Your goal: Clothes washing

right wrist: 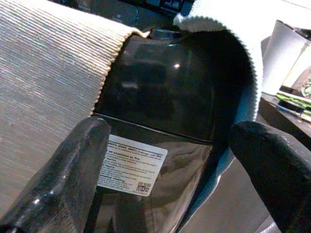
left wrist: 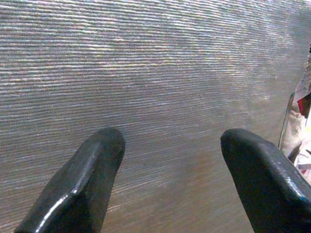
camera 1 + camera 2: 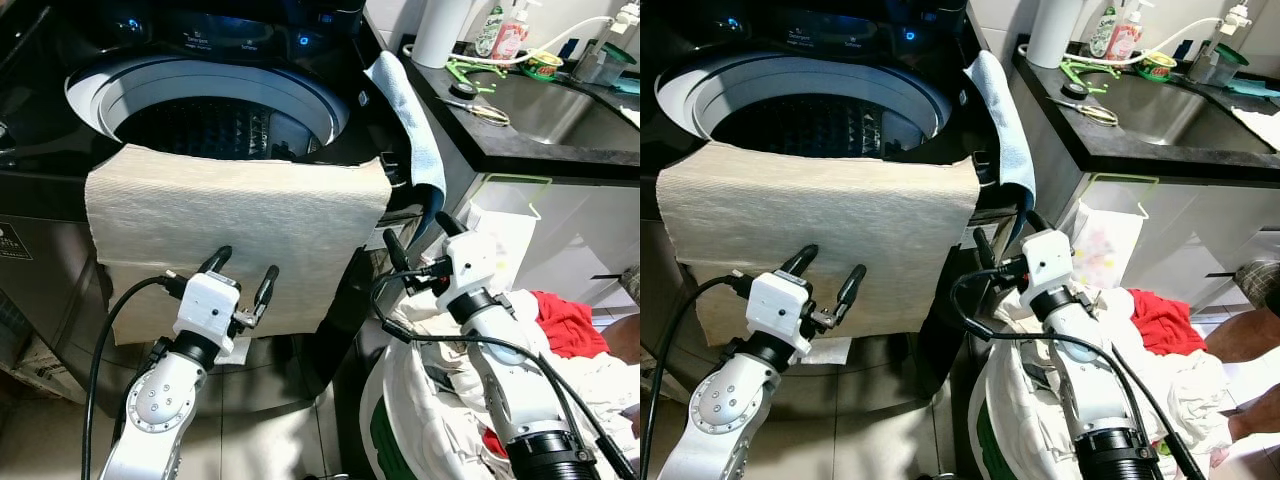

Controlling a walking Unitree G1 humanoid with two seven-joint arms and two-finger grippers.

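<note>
A black top-loading washing machine [image 3: 40, 170] stands open, its drum [image 3: 215, 125] dark inside. A beige ribbed cloth [image 3: 230, 235] hangs over the front rim and down the front panel. A light blue towel [image 3: 405, 115] drapes over the machine's right corner. My left gripper [image 3: 243, 272] is open just in front of the beige cloth's lower part, its fingertips [image 2: 92, 165] close to the fabric. My right gripper [image 3: 420, 240] is open near the machine's right front corner, below the blue towel [image 1: 243, 63]. A laundry bag [image 3: 430, 400] of white and red clothes [image 3: 565, 325] sits beneath my right arm.
A dark counter [image 3: 560, 140] with a steel sink [image 3: 545, 105] stands to the right, holding a paper roll [image 3: 440, 30], soap bottles [image 3: 510, 30] and small items. A white bin [image 3: 505, 235] sits by the counter's side. A person's leg [image 3: 1240, 345] shows at the far right.
</note>
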